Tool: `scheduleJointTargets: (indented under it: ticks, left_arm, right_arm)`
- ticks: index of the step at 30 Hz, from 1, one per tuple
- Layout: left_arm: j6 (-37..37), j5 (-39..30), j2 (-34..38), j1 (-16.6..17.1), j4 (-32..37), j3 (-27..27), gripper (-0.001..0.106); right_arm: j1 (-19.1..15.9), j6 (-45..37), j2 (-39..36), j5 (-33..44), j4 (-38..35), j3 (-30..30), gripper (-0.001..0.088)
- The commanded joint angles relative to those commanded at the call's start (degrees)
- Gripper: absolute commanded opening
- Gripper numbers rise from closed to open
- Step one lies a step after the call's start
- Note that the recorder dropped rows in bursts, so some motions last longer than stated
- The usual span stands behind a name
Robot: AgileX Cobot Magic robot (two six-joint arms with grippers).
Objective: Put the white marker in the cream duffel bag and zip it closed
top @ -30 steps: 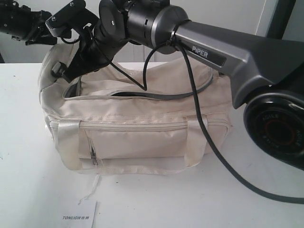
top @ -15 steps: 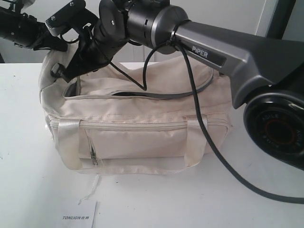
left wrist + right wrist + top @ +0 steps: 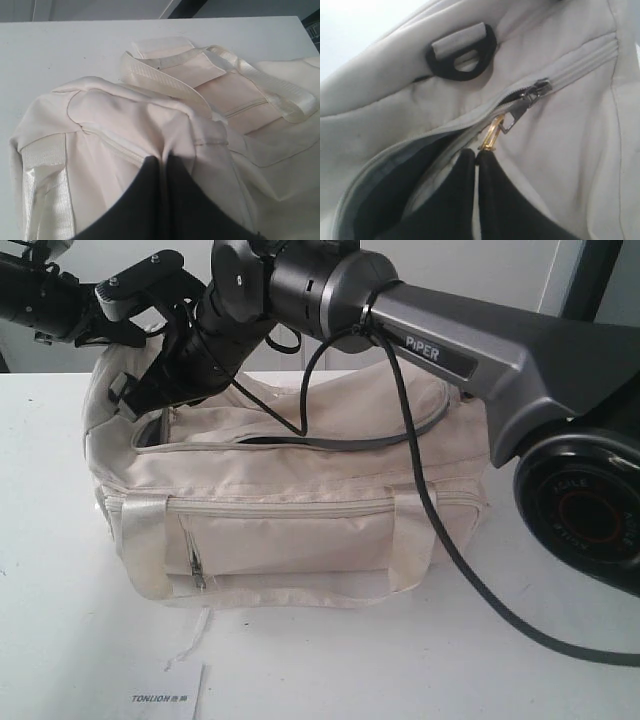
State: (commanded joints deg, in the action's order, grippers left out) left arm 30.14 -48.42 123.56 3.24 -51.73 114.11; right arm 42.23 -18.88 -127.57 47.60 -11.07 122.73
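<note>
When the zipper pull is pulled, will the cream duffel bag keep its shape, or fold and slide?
Probably floppy: the cream duffel bag sags and creases, and its fabric bunches where the left gripper pinches it. It may drag along the smooth table when the zipper pull is tugged.

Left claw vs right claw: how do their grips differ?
Left claw pinches bunched fabric of the cream duffel bag; right claw nips the gold chain pull. Left claw's spot shows only closed fabric; right claw sits by the part-open top zipper, dark lining showing. Shared: both shut, both on the bag.
</note>
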Motion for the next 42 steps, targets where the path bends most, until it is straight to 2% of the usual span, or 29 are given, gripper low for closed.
scheduleJointTargets:
  ticks: [4,9,42]
  left_arm:
    - [-1.13,0.10,0.00,0.10,0.00,0.00,0.000]
    - [-1.85,0.22,0.00,0.10,0.00,0.00,0.000]
    - [-2.32,0.32,0.00,0.10,0.00,0.00,0.000]
  right_arm:
    - [0.00,-1.70,0.85,0.52,-2.12,0.00,0.0000]
    - [0.00,-1.92,1.13,3.23,-2.12,0.00,0.0000]
    - [0.00,-5.16,2.91,8.96,-4.82,0.00,0.0000]
